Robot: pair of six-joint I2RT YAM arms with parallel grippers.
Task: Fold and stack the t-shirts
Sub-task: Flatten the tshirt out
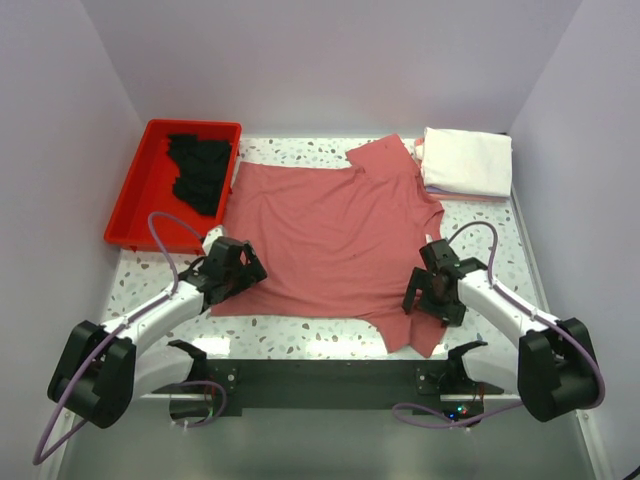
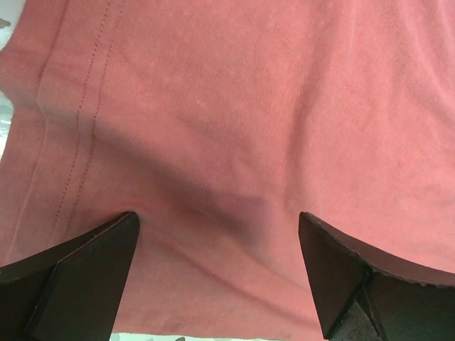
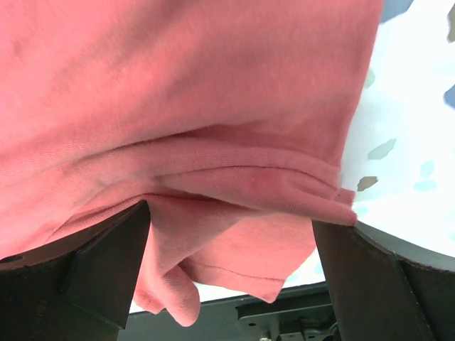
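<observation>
In the top view, the dusty-rose t-shirt [image 1: 335, 235] lies spread flat in the middle of the counter [image 1: 290, 338]. A folded white t-shirt [image 1: 467, 162] is behind it on the right, and a black t-shirt [image 1: 200, 165] sits in the red tray [image 1: 135, 215] on the left. The left end effector [image 1: 237, 268] stands at the near hem corner and the right end effector [image 1: 428, 290] at the near sleeve, both with jaws wide apart and holding nothing. In the left wrist view, the stitched hem [image 2: 78, 128] lies smooth. The cloth looks thin, light and limp, so I judge that I must pinch the edge itself. In the right wrist view, the sleeve [image 3: 249, 181] is bunched in soft folds, which seems a thicker place to take.
</observation>
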